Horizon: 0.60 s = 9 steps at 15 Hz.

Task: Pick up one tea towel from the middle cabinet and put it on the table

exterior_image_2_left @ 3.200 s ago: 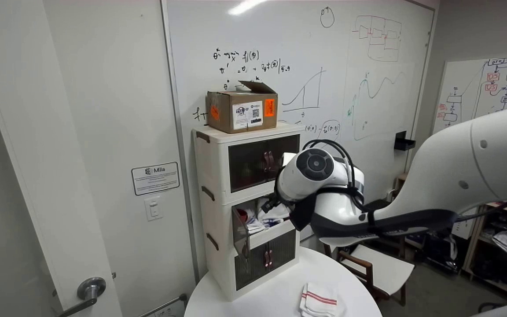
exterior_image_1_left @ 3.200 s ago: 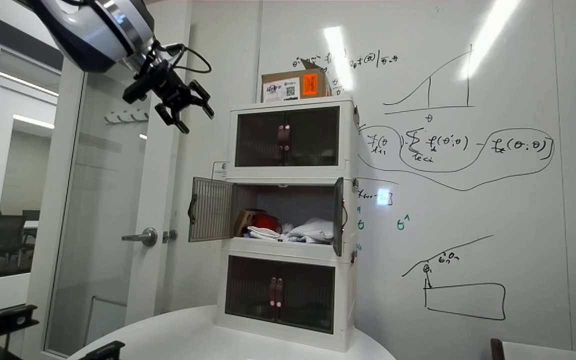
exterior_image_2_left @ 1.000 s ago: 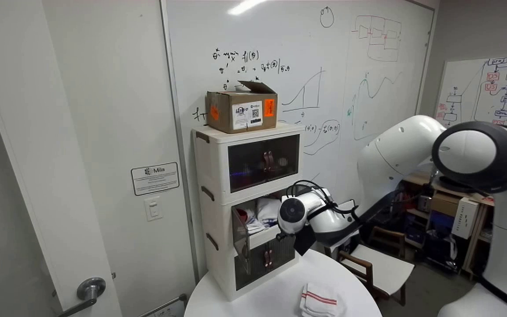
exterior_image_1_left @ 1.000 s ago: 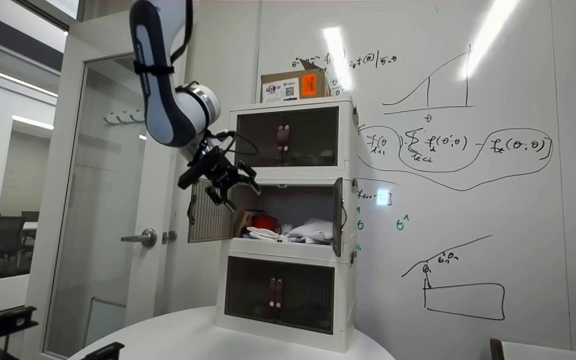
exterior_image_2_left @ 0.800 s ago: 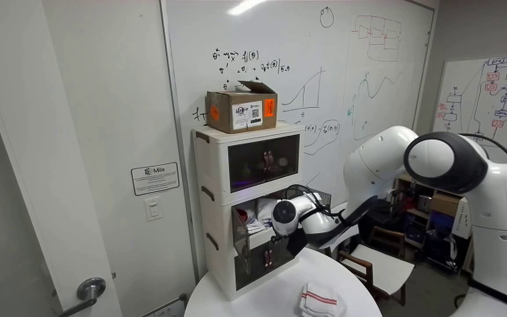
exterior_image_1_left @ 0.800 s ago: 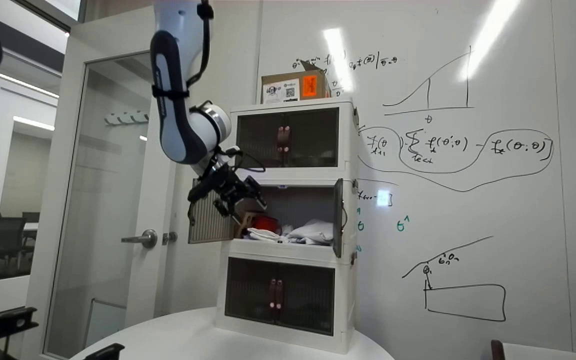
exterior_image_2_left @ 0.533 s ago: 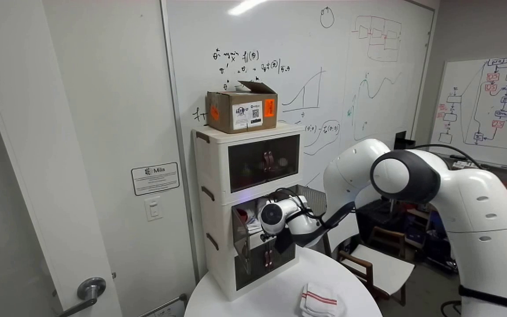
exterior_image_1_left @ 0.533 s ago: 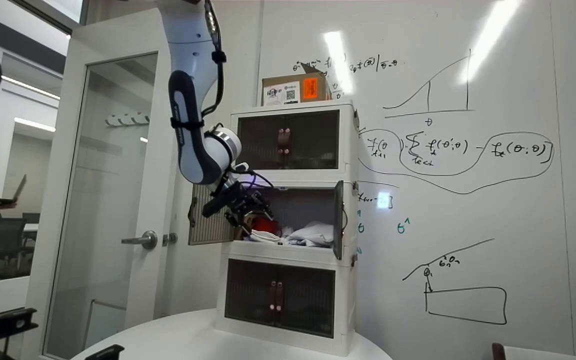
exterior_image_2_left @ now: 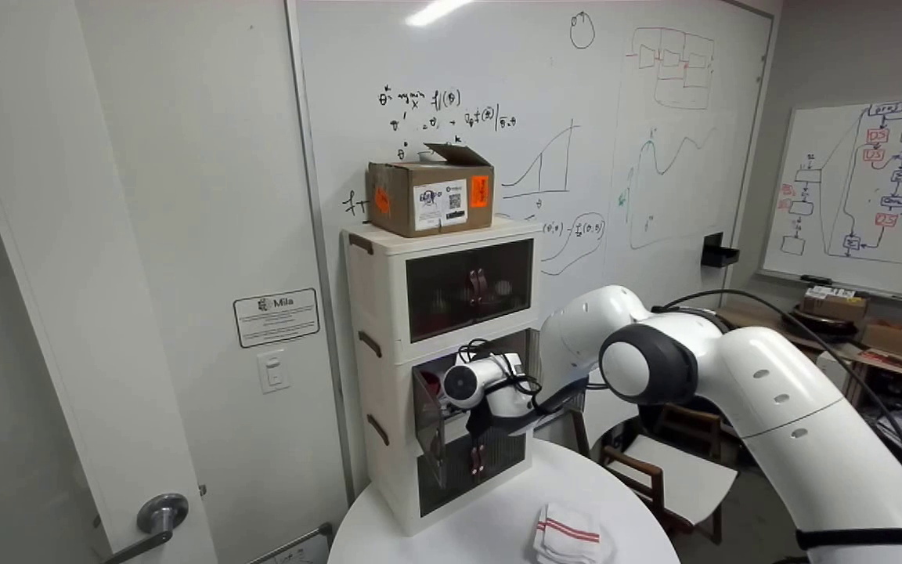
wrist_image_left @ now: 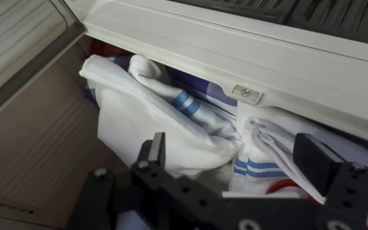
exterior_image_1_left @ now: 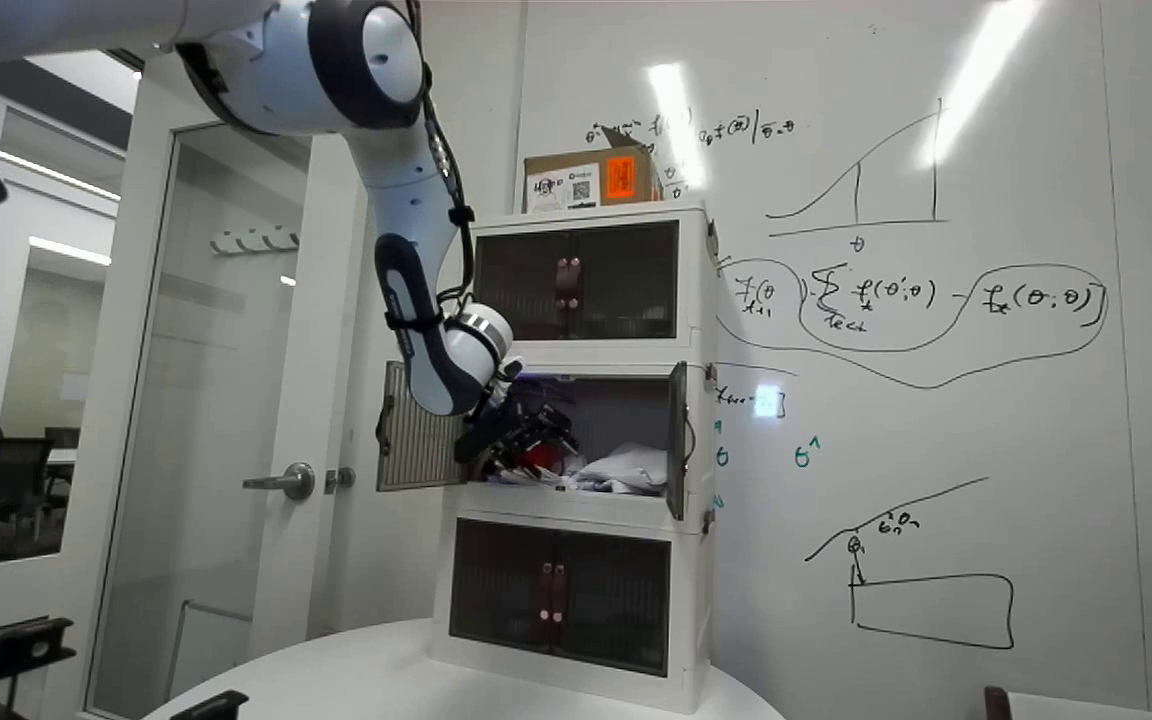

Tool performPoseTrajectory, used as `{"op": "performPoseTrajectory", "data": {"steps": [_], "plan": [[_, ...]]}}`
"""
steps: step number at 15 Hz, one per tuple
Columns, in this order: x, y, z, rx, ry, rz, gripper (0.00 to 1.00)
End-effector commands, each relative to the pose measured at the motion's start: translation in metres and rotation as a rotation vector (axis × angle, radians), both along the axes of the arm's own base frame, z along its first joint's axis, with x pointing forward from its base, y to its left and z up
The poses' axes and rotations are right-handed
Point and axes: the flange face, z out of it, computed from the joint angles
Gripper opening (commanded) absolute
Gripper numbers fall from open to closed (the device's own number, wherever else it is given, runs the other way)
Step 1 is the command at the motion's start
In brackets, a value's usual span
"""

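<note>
1. Towels: inside the middle cabinet; centre of the wrist view.
2. Claw: spread near them, presumably to straddle one before pinching.
3. Doors: open, likely for access.
4. Tabletop: lower centre of an exterior view; apparent destination.

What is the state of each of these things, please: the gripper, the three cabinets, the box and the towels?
Gripper: jaws open, nothing clamped between them
Top cabinet: both doors shut
Middle cabinet: both doors open
Bottom cabinet: both doors shut
Cardboard box: one flap raised
Blue-striped tea towels: rumpled, inside the middle cabinet
Red-striped towelling: folded, lying on the table; one towel or more, unclear
</note>
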Motion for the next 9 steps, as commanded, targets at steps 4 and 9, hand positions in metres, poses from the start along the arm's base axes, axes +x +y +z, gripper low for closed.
{"op": "performPoseTrajectory", "data": {"steps": [4,9], "plan": [[0.054,-0.027,-0.006,0.006,-0.043,-0.059,1.00],[0.055,-0.030,-0.003,-0.060,0.017,-0.051,1.00]]}}
